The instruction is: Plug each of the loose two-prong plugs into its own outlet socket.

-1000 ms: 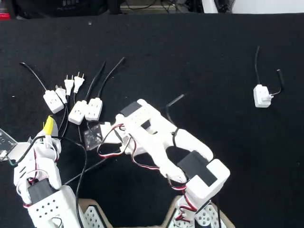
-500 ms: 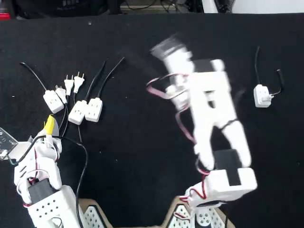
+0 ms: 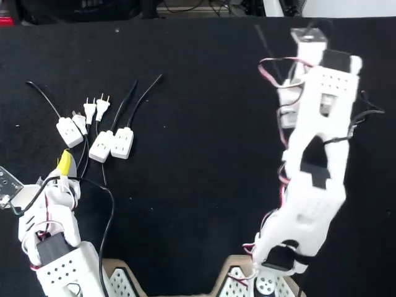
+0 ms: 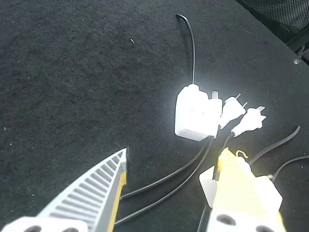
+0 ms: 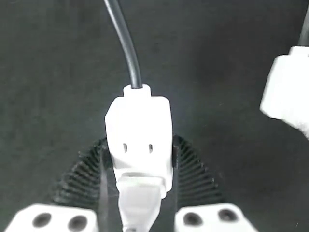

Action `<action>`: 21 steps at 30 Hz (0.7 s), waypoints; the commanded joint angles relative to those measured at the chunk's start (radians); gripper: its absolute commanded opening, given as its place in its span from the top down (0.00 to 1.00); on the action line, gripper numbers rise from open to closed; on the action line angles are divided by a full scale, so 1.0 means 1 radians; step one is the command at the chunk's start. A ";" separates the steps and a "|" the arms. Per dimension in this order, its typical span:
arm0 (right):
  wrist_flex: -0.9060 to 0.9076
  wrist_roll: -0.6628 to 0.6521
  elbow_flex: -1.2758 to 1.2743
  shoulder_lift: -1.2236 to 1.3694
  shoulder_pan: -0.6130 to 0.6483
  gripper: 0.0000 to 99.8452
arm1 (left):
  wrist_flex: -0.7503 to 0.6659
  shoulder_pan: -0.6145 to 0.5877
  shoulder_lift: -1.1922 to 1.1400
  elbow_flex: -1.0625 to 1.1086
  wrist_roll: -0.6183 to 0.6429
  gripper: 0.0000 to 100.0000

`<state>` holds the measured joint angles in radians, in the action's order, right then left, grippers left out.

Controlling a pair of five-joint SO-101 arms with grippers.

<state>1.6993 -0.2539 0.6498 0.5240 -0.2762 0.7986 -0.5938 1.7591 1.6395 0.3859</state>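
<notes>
right fingers (image 5: 82, 179) clamped on a socket (image 5: 139, 140) at far right of the worktop (image 3: 204, 93), cable (image 5: 123, 43) leading straight away; loose plugs (image 3: 96, 108) lie far left, prongs toward the far edge, nearer the open left fingers (image 4: 236, 179).

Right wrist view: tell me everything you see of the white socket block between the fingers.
The socket block is white, smooth, plastic-looking, rectangular with rounded corners. Two narrow slots sit side by side on its facing side. A black cord leaves its far end. The black ribbed fingers clamp its two long sides. A second white piece, seemingly a plug body, sits against its near end; whether it is fully seated cannot be told. The black table lies behind it.
</notes>
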 commanded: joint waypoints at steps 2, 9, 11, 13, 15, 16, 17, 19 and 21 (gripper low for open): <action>0.021 0.003 0.297 0.199 -0.078 0.99 | -0.015 0.010 0.011 -0.050 0.011 0.70; 0.018 0.002 0.621 0.469 -0.106 0.99 | -0.015 0.010 0.011 -0.050 0.011 0.70; 0.018 0.002 0.702 0.539 -0.112 0.99 | -0.015 0.010 0.011 -0.048 0.011 0.70; 0.018 0.000 0.780 0.602 -0.117 0.99 | -0.015 0.010 0.011 -0.048 0.011 0.70; 0.025 -0.044 0.848 0.653 -0.132 0.99 | -0.015 0.010 0.011 -0.048 0.011 0.70; 0.025 -0.074 0.871 0.671 -0.140 0.99 | -0.015 0.010 0.011 -0.048 0.011 0.70; 0.026 -0.104 0.892 0.687 -0.144 0.99 | -0.015 0.010 0.011 -0.048 0.011 0.70; 0.035 -0.140 0.906 0.702 -0.163 0.99 | -0.015 0.010 0.011 -0.048 0.011 0.70; 0.049 -0.147 0.905 0.708 -0.175 0.99 | -0.015 0.010 0.011 -0.048 0.011 0.70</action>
<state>1.7192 -0.3598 1.4860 1.2421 -0.4066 0.7986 -0.5938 1.7591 1.6395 0.3859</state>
